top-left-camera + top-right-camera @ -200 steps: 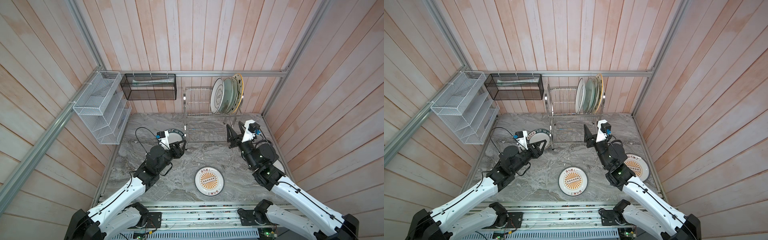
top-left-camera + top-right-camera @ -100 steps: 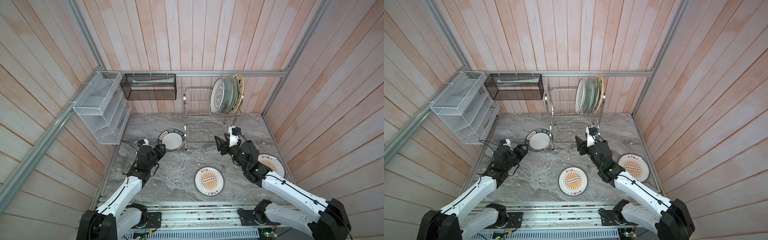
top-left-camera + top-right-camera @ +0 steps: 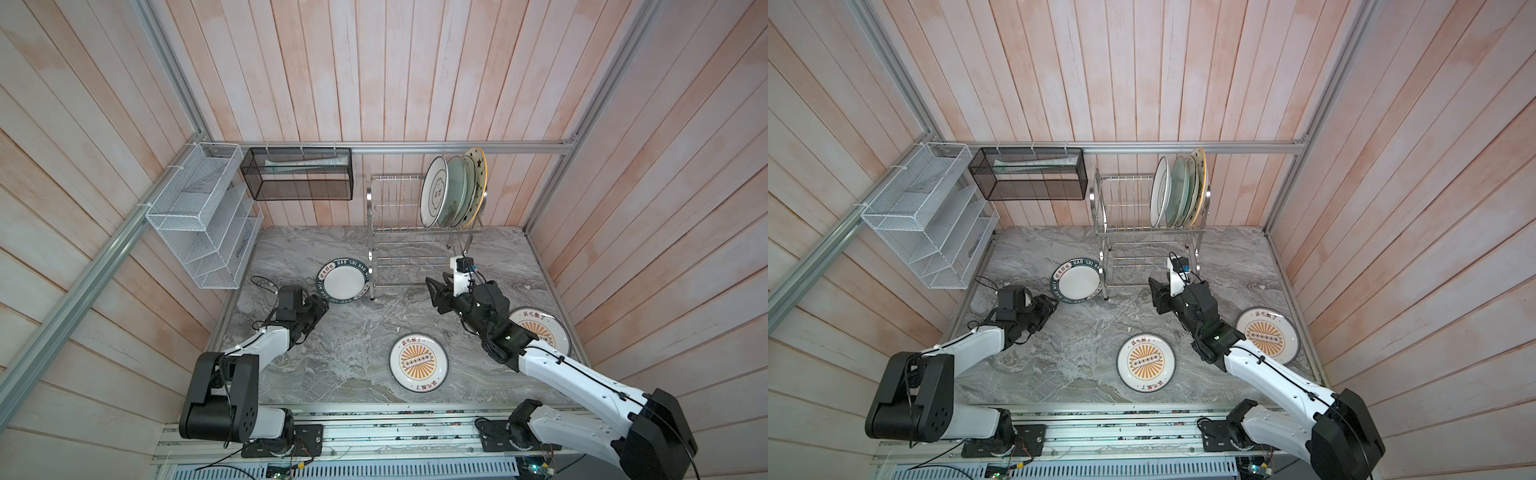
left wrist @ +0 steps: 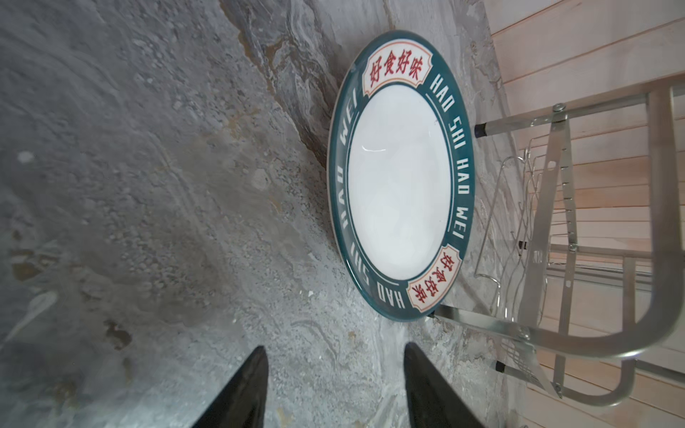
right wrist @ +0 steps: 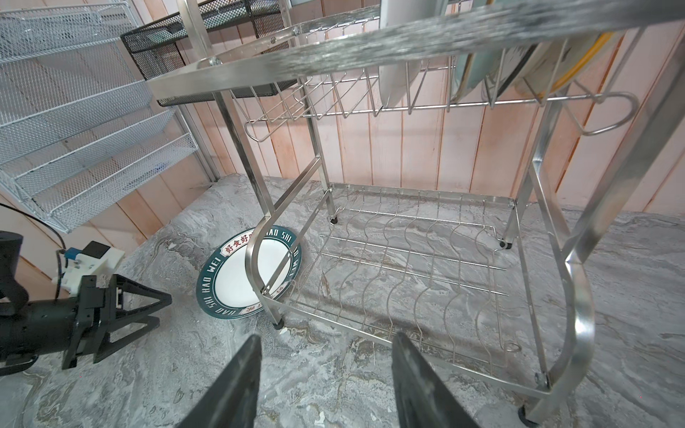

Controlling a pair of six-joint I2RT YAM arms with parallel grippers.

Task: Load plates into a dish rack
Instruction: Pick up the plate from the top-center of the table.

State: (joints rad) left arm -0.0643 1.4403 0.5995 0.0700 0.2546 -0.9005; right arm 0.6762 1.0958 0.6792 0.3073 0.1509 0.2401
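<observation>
Grey marble worktop [image 3: 353, 332] bears the dish rack [image 3: 409, 227], whose top-tier rods keep four plates [image 3: 434, 191] upright; two sunburst plates [image 3: 418, 362] and the green-lettered plate [image 3: 344, 282] lie flat, the latter beside a rack leg, faced by half-open, empty left fingers [image 4: 244, 392]; right fingers [image 5: 237, 385] likewise parted and empty.

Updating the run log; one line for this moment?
dish rack: four plates upright | table: three plates flat | left tool: open, facing green-lettered plate | right tool: open, empty
</observation>
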